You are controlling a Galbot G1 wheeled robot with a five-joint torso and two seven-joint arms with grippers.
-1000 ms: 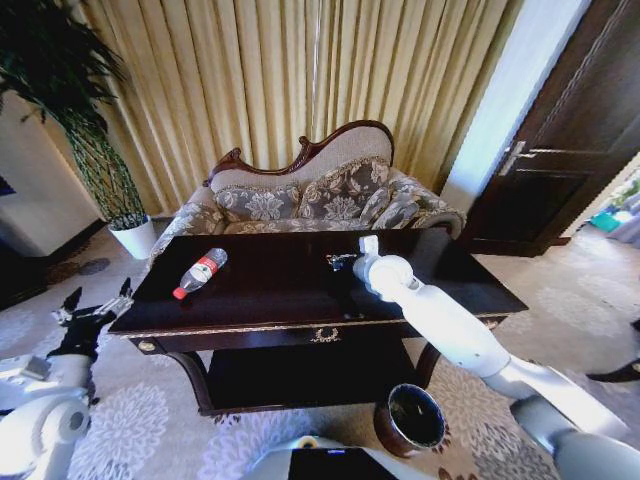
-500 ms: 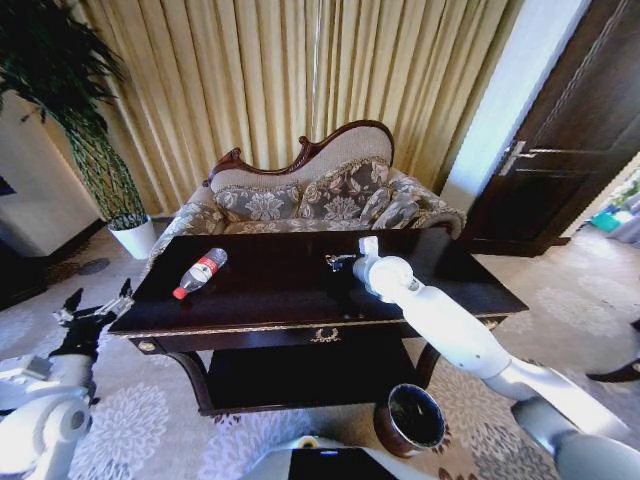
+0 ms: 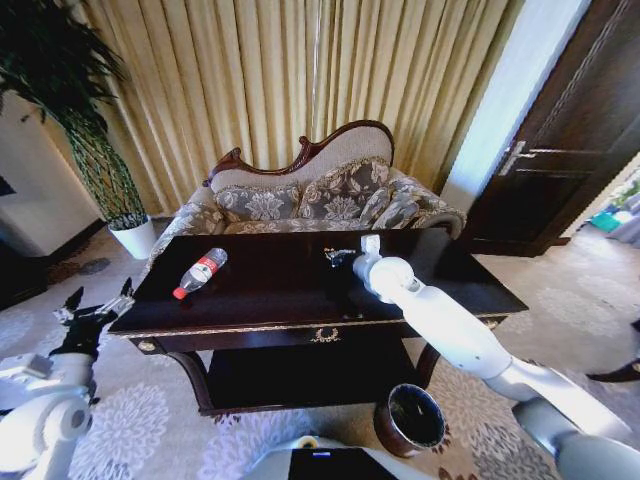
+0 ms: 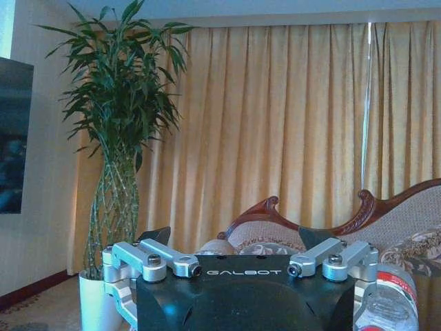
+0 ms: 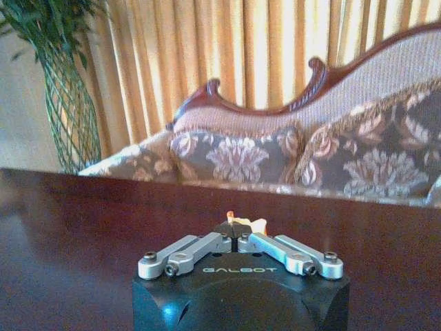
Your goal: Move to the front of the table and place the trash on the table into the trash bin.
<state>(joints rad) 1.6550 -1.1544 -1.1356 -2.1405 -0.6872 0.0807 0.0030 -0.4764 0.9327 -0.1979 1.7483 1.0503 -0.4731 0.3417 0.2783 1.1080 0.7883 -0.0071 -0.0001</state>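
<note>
On the table, the right gripper pinches together on the orange scrap near the sofa-side edge. The scrap looks feather-light and crushable, needing only a fingertip nip. Toward the table's left end lies the bottle; the left gripper hangs spread wide off that end.

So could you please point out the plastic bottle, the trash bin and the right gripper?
plastic bottle (image 3: 200,272), head view, red label.
trash bin (image 3: 387,420), head view, metal rim.
right gripper (image 5: 235,238), right wrist view, between fingertips.
</note>
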